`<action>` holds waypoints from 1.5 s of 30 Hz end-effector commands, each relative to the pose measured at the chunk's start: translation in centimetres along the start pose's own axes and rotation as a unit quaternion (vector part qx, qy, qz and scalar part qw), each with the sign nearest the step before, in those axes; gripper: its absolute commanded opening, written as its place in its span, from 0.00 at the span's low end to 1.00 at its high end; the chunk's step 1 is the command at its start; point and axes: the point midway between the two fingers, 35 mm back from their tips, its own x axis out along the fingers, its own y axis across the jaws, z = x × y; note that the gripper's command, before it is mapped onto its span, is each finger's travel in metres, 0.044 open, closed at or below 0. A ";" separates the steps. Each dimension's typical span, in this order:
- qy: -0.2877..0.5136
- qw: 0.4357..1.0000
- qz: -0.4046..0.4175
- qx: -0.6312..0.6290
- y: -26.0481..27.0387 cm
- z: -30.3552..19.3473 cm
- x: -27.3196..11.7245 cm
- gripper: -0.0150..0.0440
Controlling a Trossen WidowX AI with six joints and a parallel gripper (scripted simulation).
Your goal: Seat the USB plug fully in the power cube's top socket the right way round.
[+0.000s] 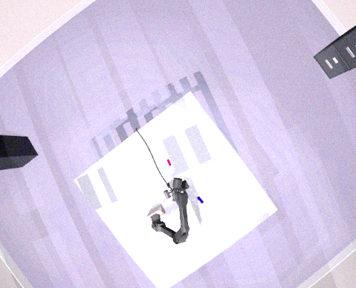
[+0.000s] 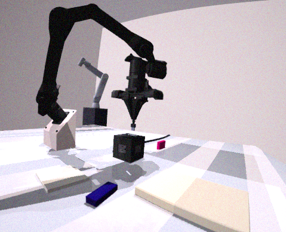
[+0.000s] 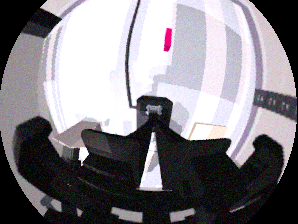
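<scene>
"Where's the plug?"
"The USB plug (image 2: pixel 133 125), dark-bodied with a pale metal end, points down from the jaws (image 1: pixel 175 193) (image 2: pixel 133 119), clamped on it above the lone black power cube (image 2: pixel 128 148) (image 3: pixel 163 103)."
"And the arm (image 1: pixel 183 215) (image 2: pixel 52 57)?"
"Arched high, wrist vertical."
"What surrounds the jaws?"
"Below, on the counter (image 1: pixel 224 237) (image 2: pixel 203 155): one pink block (image 1: pixel 169 162) (image 2: pixel 161 145) (image 3: pixel 168 40), one blue block (image 1: pixel 201 200) (image 2: pixel 102 194), two pale slabs (image 2: pixel 209 200)."
</scene>
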 end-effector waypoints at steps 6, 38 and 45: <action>0.000 1.000 -0.002 -0.002 -0.1 0.0 0.1 0.25; 0.000 1.000 -0.002 -0.004 -0.1 0.0 0.5 0.25; 0.000 1.000 -0.002 -0.005 -0.1 0.0 0.6 0.25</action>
